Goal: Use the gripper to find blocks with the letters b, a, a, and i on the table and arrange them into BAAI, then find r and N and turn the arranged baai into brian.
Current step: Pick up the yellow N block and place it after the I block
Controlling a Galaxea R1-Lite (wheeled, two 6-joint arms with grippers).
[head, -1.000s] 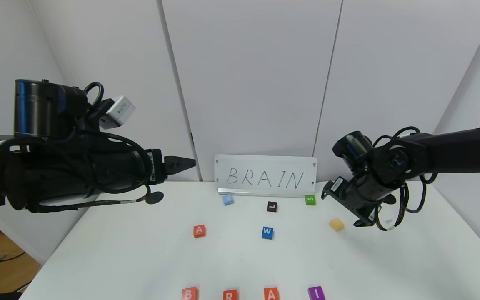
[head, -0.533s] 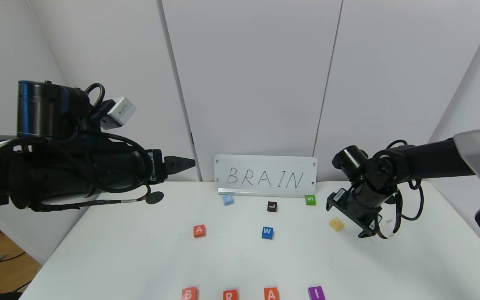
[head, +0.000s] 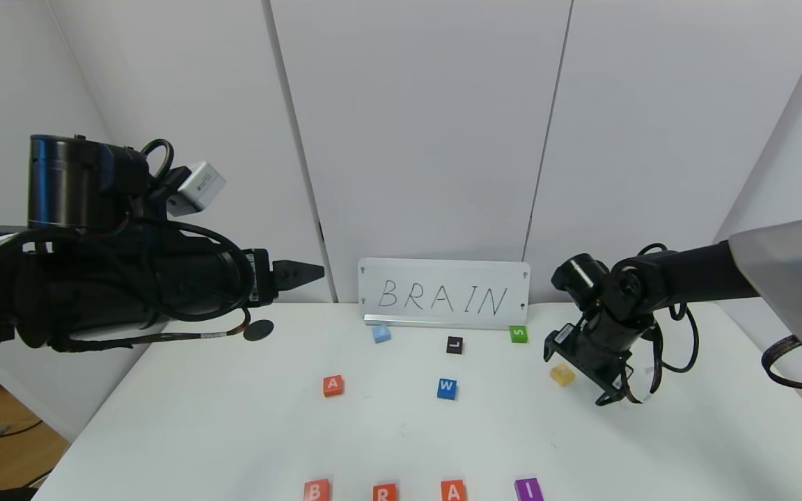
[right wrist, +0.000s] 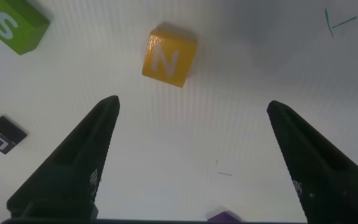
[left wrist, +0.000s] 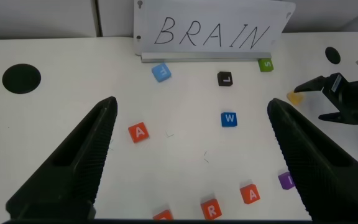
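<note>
1. Head view, count: on the desk (head: pixel 234 417) I see ten blocks. Five are orange-red or purple: a lone A (head: pixel 333 385) mid-desk, and along the near edge a row reading B (head: pixel 316 490), R (head: pixel 385 492), A (head: pixel 453 490), I (head: pixel 528 488). The others are a yellow N (head: pixel 562 374), a green S (head: pixel 519 334), a black L (head: pixel 454 344), a blue W (head: pixel 447 388) and a pale blue block (head: pixel 381 333). A sign reading BRAIN (head: pixel 444 293) stands at the back.

2. Head view, change: my right arm has come down and toward the N since a second ago; my left arm has stayed put. No block has moved.

3. Head view, position: my right claw (head: pixel 606 390) hangs low over the desk just beside the N, on its right. My left claw (head: pixel 300 273) is held high over the desk's far left, well apart from every block.

4. Left wrist view: my left claw (left wrist: pixel 191 155) is spread wide and holds nothing. Between its fingers (left wrist: pixel 79 162) lie the lone A (left wrist: pixel 138 132), the W (left wrist: pixel 229 119) and the R (left wrist: pixel 211 209).

5. Right wrist view: my right claw (right wrist: pixel 191 155) is spread wide and empty. The N (right wrist: pixel 169 56) lies beyond the fingertips (right wrist: pixel 107 109), not touching them, with the S (right wrist: pixel 12 23) and L (right wrist: pixel 3 135) off to one side.
</note>
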